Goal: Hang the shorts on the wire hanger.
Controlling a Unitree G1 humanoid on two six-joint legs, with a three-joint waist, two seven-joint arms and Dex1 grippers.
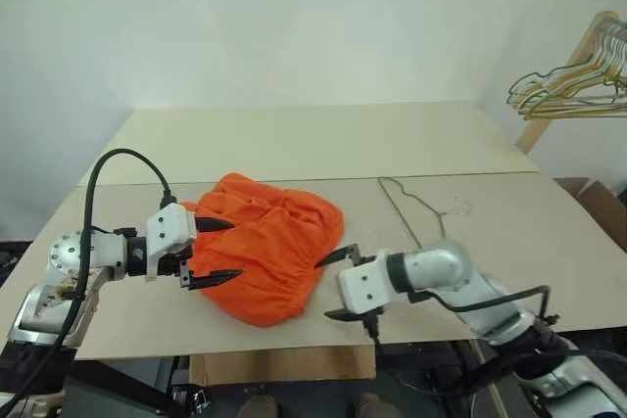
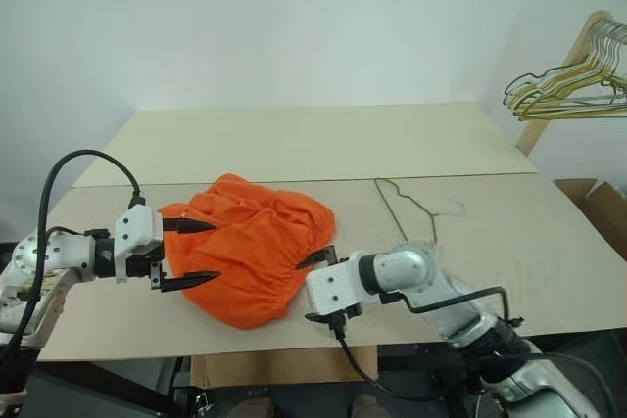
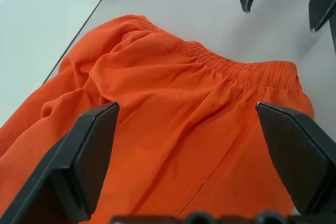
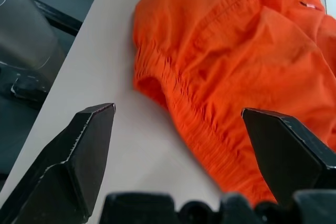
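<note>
The bright orange fabric shorts [image 1: 266, 250] lie crumpled on the beige table [image 1: 549, 232], the thin olive-grey wire hanger [image 1: 411, 205] flat just to their right. The left gripper [image 1: 215, 250] and the right gripper [image 1: 335, 286] flank them (fingers spread wide, holding nothing)

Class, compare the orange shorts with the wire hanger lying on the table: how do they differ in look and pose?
The shorts are bright orange, soft cloth, bunched in a crumpled heap; the wire hanger is thin, dull grey wire lying flat. The shorts lie between the open left gripper and open right gripper; the hanger lies beyond the right gripper. Both rest on the table, unheld.
</note>
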